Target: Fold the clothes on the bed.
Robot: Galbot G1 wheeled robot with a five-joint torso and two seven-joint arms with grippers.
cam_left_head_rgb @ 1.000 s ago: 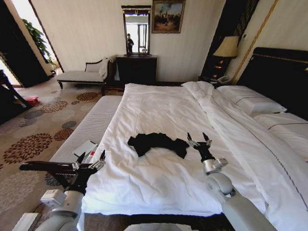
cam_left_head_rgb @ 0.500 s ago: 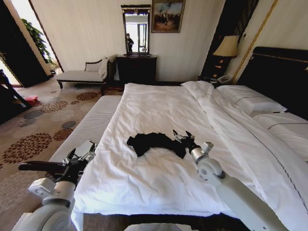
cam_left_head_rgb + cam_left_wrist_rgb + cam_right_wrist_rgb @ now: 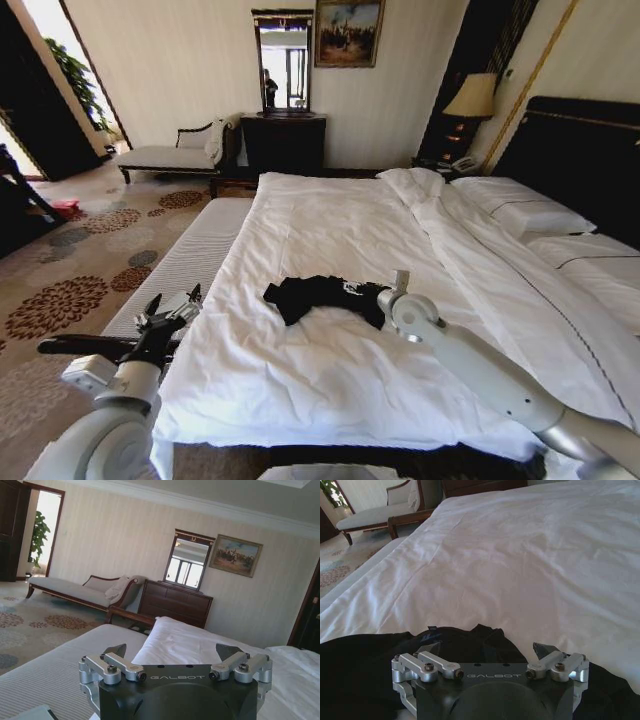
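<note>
The clothes are one crumpled black T-shirt lying mid-way along the white bed; it shows close up in the right wrist view as dark fabric. My right gripper sits low at the shirt's right end, open, with its fingers spread just over the black cloth and nothing held between them. My left gripper hovers off the bed's left side, above the bench, open and empty; its fingertips point toward the far wall.
A narrow white-cushioned bench runs along the bed's left side. A chaise, a dark dresser with a mirror, and a lamp stand by the far wall. Pillows and the dark headboard are on the right.
My right arm has swung left and down, bringing its gripper from beside the shirt onto its right end. The left gripper has drifted a little left and up.
</note>
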